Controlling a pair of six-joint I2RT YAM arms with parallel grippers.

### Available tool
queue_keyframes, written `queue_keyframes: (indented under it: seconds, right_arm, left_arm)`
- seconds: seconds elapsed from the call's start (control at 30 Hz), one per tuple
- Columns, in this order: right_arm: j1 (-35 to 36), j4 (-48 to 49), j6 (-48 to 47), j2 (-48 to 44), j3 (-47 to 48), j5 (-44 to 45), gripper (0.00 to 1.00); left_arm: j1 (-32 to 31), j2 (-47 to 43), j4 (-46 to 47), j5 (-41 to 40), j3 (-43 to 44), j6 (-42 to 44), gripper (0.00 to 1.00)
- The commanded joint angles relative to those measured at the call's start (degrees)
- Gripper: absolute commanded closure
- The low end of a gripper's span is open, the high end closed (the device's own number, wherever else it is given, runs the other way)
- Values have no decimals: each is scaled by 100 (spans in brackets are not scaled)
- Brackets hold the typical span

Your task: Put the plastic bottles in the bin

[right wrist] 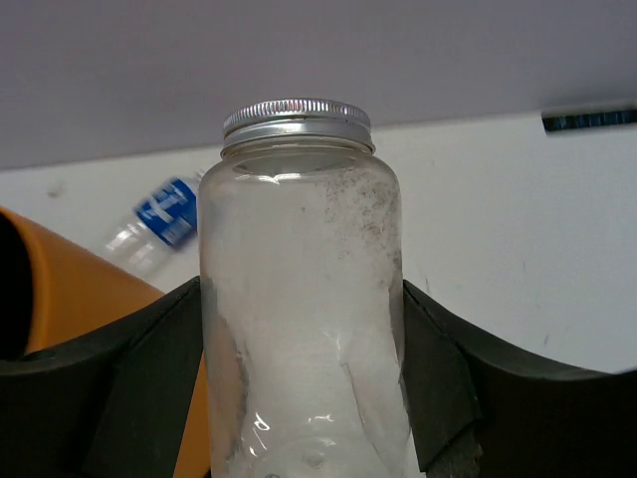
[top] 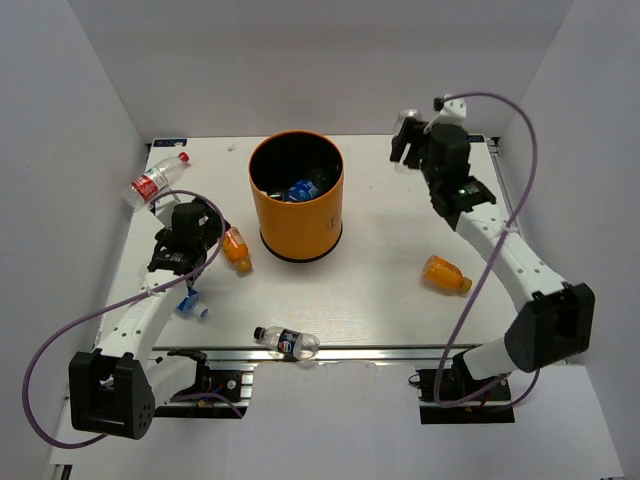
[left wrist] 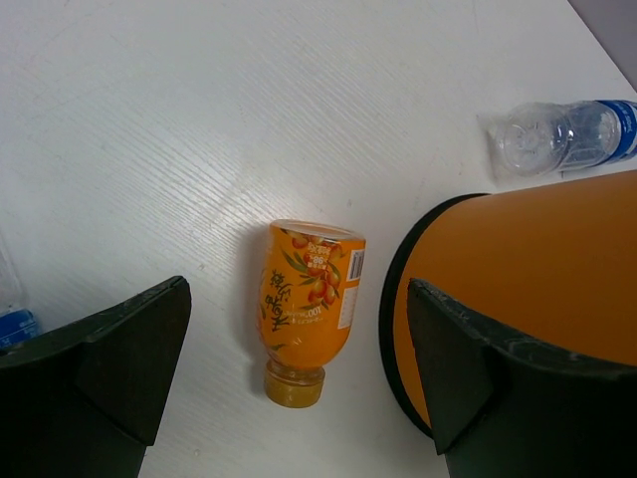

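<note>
The white bench (top: 380,250) carries the orange bin (top: 296,197), which stands upright toward the far side, a little left of the middle. Just left of the bin, close to its base but apart from it, an orange bottle (top: 237,249) lies on its side, cap pointing to the near edge. A second orange bottle (top: 446,274) lies well to the right of the bin and nearer. A red-label bottle (top: 155,181) lies well left of the bin by the bench's left edge. A small blue-label bottle (top: 190,303) lies near-left of the bin. A dark-label bottle (top: 286,342) lies at the near edge, straight in front of the bin. In the left wrist view, another clear bottle with a blue band (left wrist: 562,134) lies past the bin's wall.
</note>
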Motion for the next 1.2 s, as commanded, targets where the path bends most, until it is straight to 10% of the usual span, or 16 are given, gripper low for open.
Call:
queue_keyframes:
  seconds: [0.0, 0.17, 0.4, 0.53, 0.7, 0.93, 1.17]
  right_arm:
    - [4, 300, -588, -468, 737, -812, 68]
    - [301, 37, -938, -251, 1624, -3296, 67]
    - [1190, -297, -1291, 717, 2478, -4128, 58]
    - [1252, -692, -1238, 1270, 3022, -4426, 11]
    - [1243, -755, -1291, 1272, 3094, -4225, 11]
    - [998, -580, -1160, 561, 2471, -3593, 11]
    - [-372, 413, -238, -1010, -293, -3733, 11]
  left_arm:
    - [-6, -118, 155, 328, 16, 170, 2]
    - [-14, -109, 207, 470, -62, 187, 2]
    - [-14, 40, 111, 637, -36, 179, 2]
    - [-14, 163, 14, 795, -62, 135, 2]
    - [-14, 357, 313, 1137, -265, 47, 2]
    - [-14, 1068, 523, 1287, -115, 3, 2]
    - [-14, 1946, 849, 1418, 60, -41, 4]
